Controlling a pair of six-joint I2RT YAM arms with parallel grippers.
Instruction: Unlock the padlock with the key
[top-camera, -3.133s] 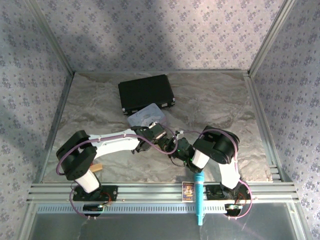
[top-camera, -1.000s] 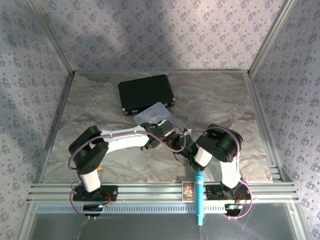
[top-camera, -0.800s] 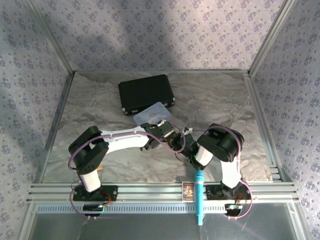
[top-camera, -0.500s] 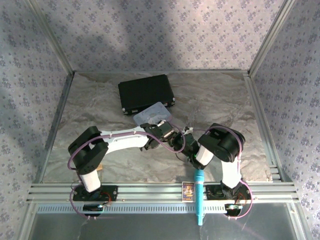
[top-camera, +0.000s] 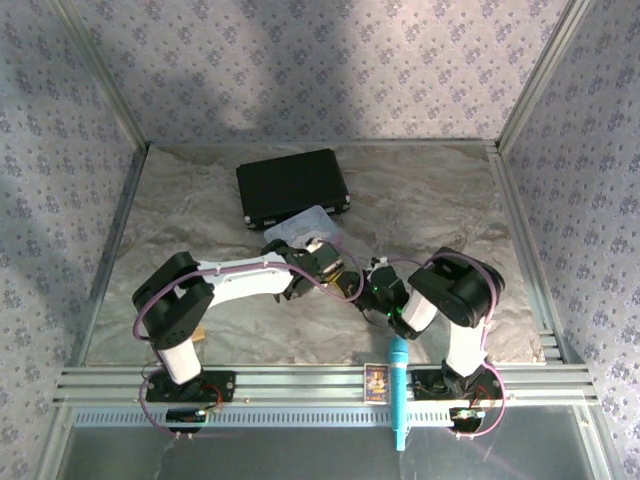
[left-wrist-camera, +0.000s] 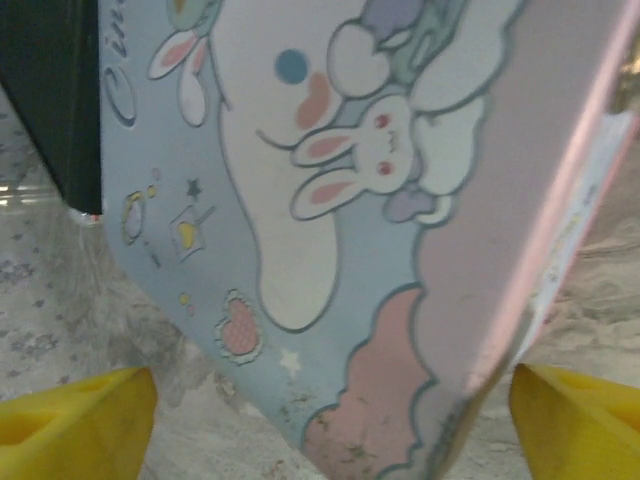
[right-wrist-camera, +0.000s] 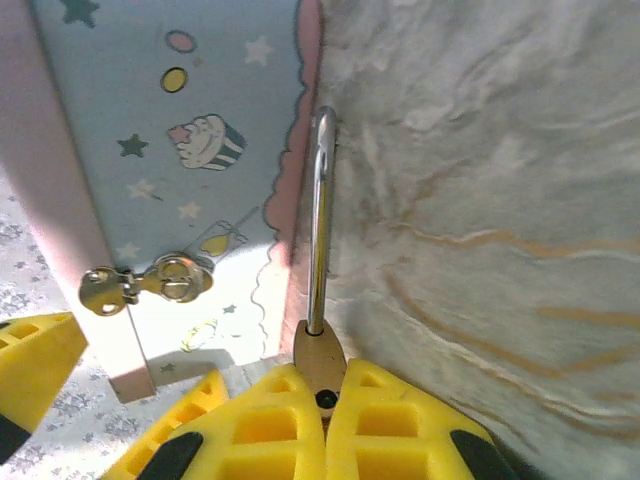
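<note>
Now the left end effector (left-wrist-camera: 325, 420) has spread its yellow fingers wide beside the pastel cartoon-printed tin (left-wrist-camera: 330, 200), gripping nothing. The tiny silvery clasp is fixed to that tin. The right end effector (right-wrist-camera: 325, 420) clamps the small brass padlock (right-wrist-camera: 320, 358).

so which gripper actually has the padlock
The right gripper: it is clamped shut on the brass body of the padlock, with the shackle pointing away. The left gripper stands wide open facing the pastel tin, gripping nothing.
</note>
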